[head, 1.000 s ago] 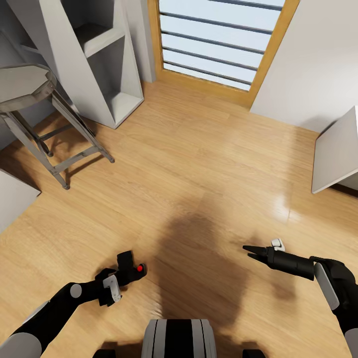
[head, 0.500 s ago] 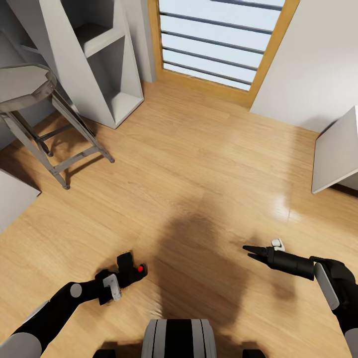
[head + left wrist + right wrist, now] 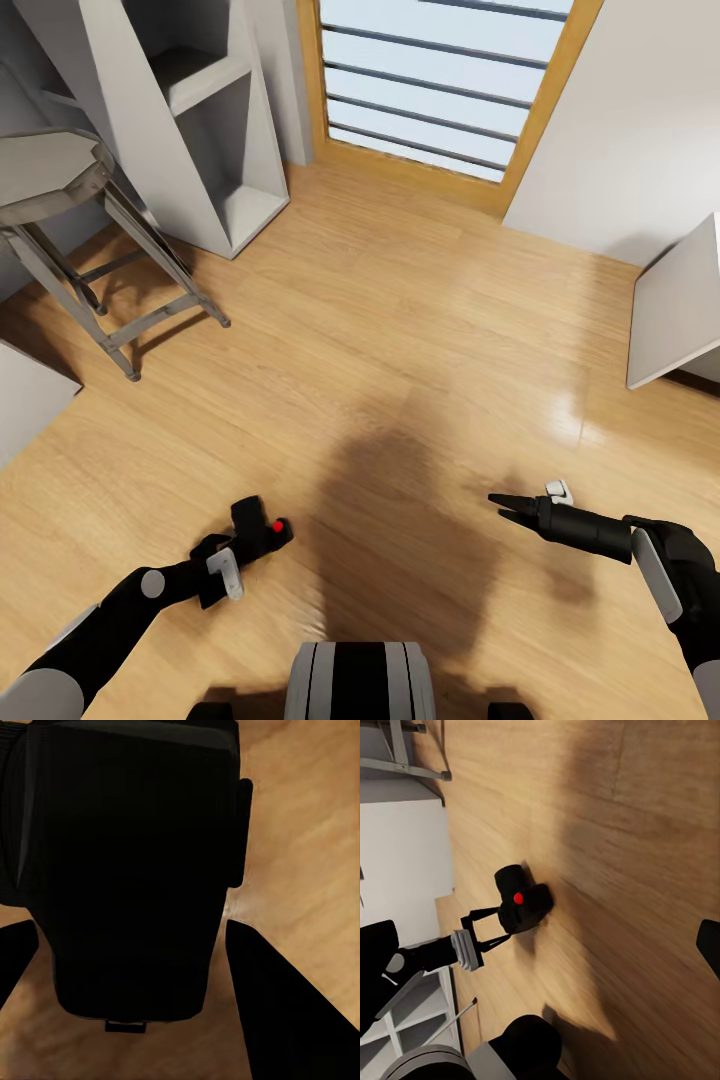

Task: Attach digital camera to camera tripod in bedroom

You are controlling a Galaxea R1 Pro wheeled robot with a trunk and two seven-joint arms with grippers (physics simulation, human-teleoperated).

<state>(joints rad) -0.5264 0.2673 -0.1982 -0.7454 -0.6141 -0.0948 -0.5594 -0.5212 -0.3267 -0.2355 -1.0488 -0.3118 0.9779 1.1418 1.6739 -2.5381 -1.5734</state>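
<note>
Now | left claw (image 3: 238, 553) grips chunky black digital camera (image 3: 258, 528) | glossy plank floor (image 3: 400, 330)

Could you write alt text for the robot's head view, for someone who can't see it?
The left gripper holds a small black digital camera just above a wood plank floor; the right gripper hangs free, with a grey stool and white shelves behind.

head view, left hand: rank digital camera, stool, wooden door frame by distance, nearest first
1. digital camera, at the left hand, low left on the floor.
2. stool, far left, by the white shelves.
3. wooden door frame, far wall, top centre.
</note>
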